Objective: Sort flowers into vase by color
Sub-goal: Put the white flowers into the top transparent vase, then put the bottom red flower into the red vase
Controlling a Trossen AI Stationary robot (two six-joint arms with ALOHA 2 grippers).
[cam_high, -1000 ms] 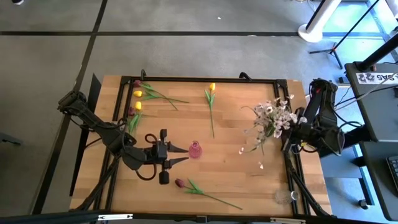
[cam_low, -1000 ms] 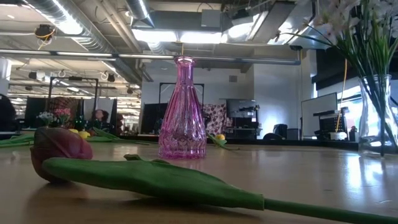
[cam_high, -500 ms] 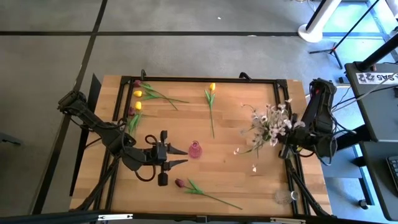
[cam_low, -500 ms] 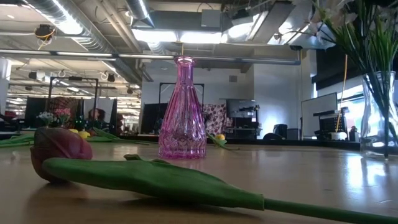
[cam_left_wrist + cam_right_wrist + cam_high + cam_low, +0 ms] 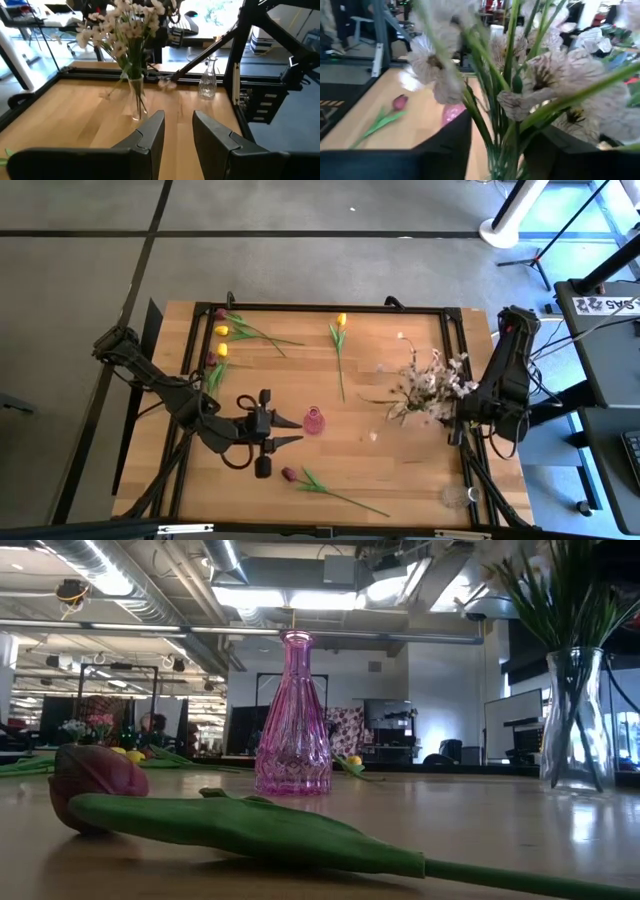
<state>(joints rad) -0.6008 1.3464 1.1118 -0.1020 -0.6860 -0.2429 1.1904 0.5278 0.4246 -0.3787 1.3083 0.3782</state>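
At table right, right end effector (image 5: 452, 418) lets go of the clear, upright vase (image 5: 572, 718) of white sprays (image 5: 430, 380); left end effector (image 5: 292, 430) waits open. Next: back right end effector away from vase.

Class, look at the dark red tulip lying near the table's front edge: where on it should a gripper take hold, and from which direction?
Grip the dark red tulip on its bare green stem, beyond the leaf. Come straight down from above, fingers straddling the stem crosswise. It lies flat on the table, so only a top approach looks workable; the stem is thin and firm, whereas the bloom would probably crush.
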